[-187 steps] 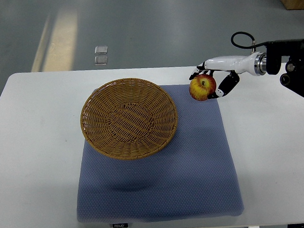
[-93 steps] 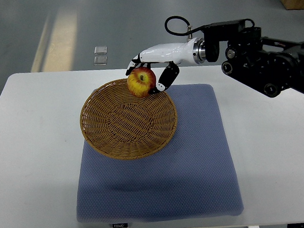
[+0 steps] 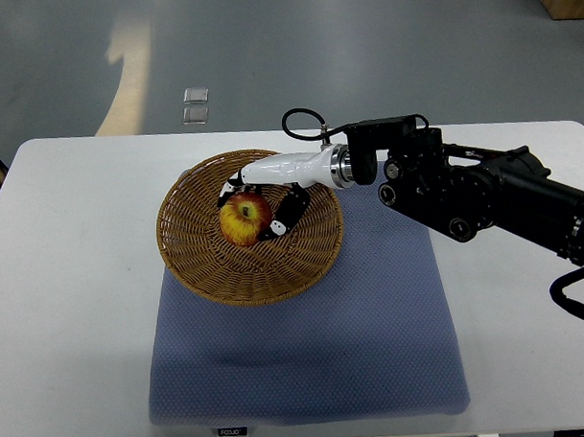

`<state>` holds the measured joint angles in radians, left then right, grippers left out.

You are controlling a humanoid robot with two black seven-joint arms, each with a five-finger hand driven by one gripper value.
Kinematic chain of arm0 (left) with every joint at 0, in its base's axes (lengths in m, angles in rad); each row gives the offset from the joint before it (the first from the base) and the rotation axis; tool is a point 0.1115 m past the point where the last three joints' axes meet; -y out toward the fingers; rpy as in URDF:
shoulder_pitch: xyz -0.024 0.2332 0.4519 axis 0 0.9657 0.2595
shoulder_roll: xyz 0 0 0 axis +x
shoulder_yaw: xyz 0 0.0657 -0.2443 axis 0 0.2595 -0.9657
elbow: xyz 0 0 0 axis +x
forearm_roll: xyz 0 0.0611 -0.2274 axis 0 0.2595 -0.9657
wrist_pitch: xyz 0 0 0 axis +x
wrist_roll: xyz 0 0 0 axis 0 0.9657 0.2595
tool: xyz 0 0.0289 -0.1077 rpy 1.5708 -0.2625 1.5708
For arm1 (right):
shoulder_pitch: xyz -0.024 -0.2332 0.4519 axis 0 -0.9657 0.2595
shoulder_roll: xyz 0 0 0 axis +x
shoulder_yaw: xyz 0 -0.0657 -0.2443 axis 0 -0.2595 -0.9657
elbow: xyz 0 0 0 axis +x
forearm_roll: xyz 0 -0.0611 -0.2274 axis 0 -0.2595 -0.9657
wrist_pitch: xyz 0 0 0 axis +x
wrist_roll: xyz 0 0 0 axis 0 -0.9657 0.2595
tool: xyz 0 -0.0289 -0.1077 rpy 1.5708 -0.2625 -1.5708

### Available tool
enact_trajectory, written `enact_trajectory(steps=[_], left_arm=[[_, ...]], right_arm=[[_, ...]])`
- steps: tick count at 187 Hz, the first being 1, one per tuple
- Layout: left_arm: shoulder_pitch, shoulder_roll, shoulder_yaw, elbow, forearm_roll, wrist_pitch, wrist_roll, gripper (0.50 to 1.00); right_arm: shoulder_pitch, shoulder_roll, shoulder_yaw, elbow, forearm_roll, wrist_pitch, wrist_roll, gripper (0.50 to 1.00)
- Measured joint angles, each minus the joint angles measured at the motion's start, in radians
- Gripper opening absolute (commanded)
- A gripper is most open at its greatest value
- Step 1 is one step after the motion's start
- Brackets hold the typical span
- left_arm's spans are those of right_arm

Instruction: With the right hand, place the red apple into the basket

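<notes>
A white surface (image 3: pixel 69 297) stands on a grey floor and carries one blue-grey mat (image 3: pixel 364 355). One round wicker basket (image 3: pixel 190 263) lies on the mat's far-left part, its left rim overhanging onto the bare surface. Two small clear squares (image 3: pixel 194 105) lie on the floor beyond the far edge.

Compared with half a second ago, the right hand (image 3: pixel 259 200) has moved from above the basket's far rim to over the basket's interior, and it now sits lower and further left. The black forearm (image 3: pixel 485 192) now reaches further across the mat from the right edge. The basket and mat have not shifted.

There is one apple (image 3: pixel 244 219). It is red with a yellow patch on the upper face and a dark stem hollow. It is positioned inside the basket outline, slightly far of centre. Whether it rests on the weave or is held just above cannot be told.

The fingers (image 3: pixel 282 215) of the right hand are curled around the apple, white segments on its far side and black-tipped segments on its right side, gripping it.
</notes>
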<state>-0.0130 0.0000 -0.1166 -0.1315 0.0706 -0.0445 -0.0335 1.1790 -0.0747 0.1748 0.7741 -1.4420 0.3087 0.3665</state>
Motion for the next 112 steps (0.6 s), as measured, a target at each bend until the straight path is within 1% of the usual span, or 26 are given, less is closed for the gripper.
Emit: enact_trajectory(steps=[5, 14, 15, 28, 31, 41, 42, 47, 54, 55, 56, 58, 112], left_arm=[[0.000, 0.000, 0.000, 0.000, 0.000, 0.000, 0.000, 1.000], [0.000, 0.000, 0.000, 0.000, 0.000, 0.000, 0.000, 1.000], [0.000, 0.000, 0.000, 0.000, 0.000, 0.000, 0.000, 1.000], [0.000, 0.000, 0.000, 0.000, 0.000, 0.000, 0.000, 1.000], [0.000, 0.000, 0.000, 0.000, 0.000, 0.000, 0.000, 1.000], [0.000, 0.000, 0.000, 0.000, 0.000, 0.000, 0.000, 1.000], [0.000, 0.000, 0.000, 0.000, 0.000, 0.000, 0.000, 1.000], [0.000, 0.000, 0.000, 0.000, 0.000, 0.000, 0.000, 1.000], [0.000, 0.000, 0.000, 0.000, 0.000, 0.000, 0.000, 1.000], [0.000, 0.000, 0.000, 0.000, 0.000, 0.000, 0.000, 1.000], [0.000, 0.000, 0.000, 0.000, 0.000, 0.000, 0.000, 1.000], [0.000, 0.000, 0.000, 0.000, 0.000, 0.000, 0.000, 1.000], [0.000, 0.000, 0.000, 0.000, 0.000, 0.000, 0.000, 1.000]], right_arm=[[-0.003, 0.001, 0.000, -0.002, 0.000, -0.002, 0.000, 0.727], [-0.009, 0.002, 0.001, -0.004, 0.000, -0.004, 0.000, 0.727], [-0.010, 0.002, 0.001, -0.005, 0.000, -0.004, 0.000, 0.756], [-0.017, 0.005, 0.001, -0.007, 0.000, -0.006, 0.000, 0.764], [-0.018, 0.006, 0.001, -0.007, 0.000, -0.007, 0.000, 0.772], [-0.021, 0.008, 0.002, -0.008, 0.000, -0.008, 0.000, 0.772], [-0.021, 0.008, 0.002, -0.008, 0.000, -0.008, 0.000, 0.797], [-0.021, 0.008, 0.002, -0.008, 0.000, -0.008, 0.000, 0.809], [-0.022, 0.008, 0.003, -0.008, 0.001, -0.012, 0.000, 0.850], [-0.022, 0.009, 0.003, -0.009, 0.001, -0.012, 0.000, 0.850], [-0.022, 0.009, 0.003, -0.009, 0.001, -0.013, 0.000, 0.862], [-0.022, 0.009, 0.003, -0.009, 0.001, -0.015, 0.000, 0.866], [-0.024, 0.009, 0.003, -0.009, 0.005, -0.028, 0.000, 0.876]])
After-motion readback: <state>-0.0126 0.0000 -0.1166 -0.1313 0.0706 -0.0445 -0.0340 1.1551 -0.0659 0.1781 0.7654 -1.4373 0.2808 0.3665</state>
